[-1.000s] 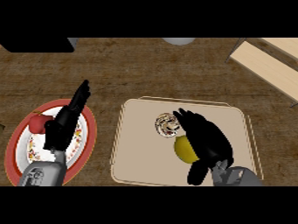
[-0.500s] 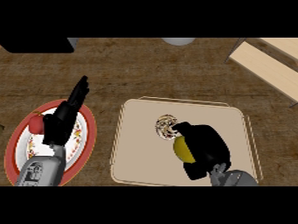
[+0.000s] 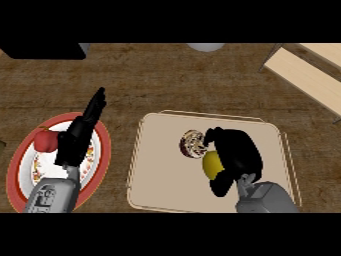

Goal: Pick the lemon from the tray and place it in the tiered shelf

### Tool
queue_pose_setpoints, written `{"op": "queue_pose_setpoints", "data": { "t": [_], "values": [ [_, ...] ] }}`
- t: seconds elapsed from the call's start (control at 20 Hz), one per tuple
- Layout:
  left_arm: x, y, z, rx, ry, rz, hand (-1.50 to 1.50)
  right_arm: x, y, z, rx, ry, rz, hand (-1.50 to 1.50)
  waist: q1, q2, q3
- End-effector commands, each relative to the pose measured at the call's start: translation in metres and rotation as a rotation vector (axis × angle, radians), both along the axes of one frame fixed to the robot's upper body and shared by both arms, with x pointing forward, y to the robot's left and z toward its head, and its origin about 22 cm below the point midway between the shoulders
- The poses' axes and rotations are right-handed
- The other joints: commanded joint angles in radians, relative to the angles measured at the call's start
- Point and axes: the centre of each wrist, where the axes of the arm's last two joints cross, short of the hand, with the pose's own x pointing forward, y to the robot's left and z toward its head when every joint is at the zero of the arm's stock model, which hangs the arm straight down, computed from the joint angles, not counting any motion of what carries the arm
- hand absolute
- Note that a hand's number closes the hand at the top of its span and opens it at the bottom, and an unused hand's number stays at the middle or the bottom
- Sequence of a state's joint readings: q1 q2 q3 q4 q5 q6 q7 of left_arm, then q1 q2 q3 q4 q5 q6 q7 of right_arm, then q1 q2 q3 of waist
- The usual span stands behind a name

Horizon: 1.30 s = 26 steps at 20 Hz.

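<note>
A yellow lemon lies on the beige tray at the lower middle. My right hand sits over it with fingers and thumb curled round it, hiding most of the fruit. A wooden tiered shelf stands at the upper right, apart from the tray. My left hand is open with straight fingers pointing up, over the red-rimmed plate at the left.
A round brown-and-white pastry lies on the tray just left of my right hand. A red fruit rests on the plate. A dark box stands at the back left, a grey round thing at the back middle.
My right hand's fingers have curled in from stretched out and closed round the lemon. The left hand has stayed where it was.
</note>
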<state>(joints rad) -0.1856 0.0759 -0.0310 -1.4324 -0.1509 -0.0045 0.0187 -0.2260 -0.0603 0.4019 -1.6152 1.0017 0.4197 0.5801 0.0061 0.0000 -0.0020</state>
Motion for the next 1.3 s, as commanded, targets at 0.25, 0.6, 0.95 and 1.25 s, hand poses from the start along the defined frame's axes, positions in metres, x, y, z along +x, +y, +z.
{"op": "queue_pose_setpoints", "data": {
  "t": [0.25,0.6,0.95,1.25],
  "values": [
    [0.007,-0.008,0.006,0.004,-0.023,-0.051,0.00,0.070,-0.031,0.036,0.107,-0.126,-0.866,1.50,0.055,0.027,0.002],
    [0.007,-0.028,0.007,0.004,-0.016,-0.106,0.00,0.109,0.000,0.099,0.353,-0.494,-1.025,1.50,0.098,0.024,0.002],
    [0.010,-0.024,0.006,0.000,0.014,-0.066,0.00,0.131,0.039,0.136,0.343,-0.713,-1.077,1.50,0.077,0.013,0.000],
    [0.009,-0.010,0.009,-0.015,-0.009,-0.053,0.00,0.152,0.050,0.173,0.171,-0.815,-1.156,1.50,0.047,0.009,-0.001]
  ]
}}
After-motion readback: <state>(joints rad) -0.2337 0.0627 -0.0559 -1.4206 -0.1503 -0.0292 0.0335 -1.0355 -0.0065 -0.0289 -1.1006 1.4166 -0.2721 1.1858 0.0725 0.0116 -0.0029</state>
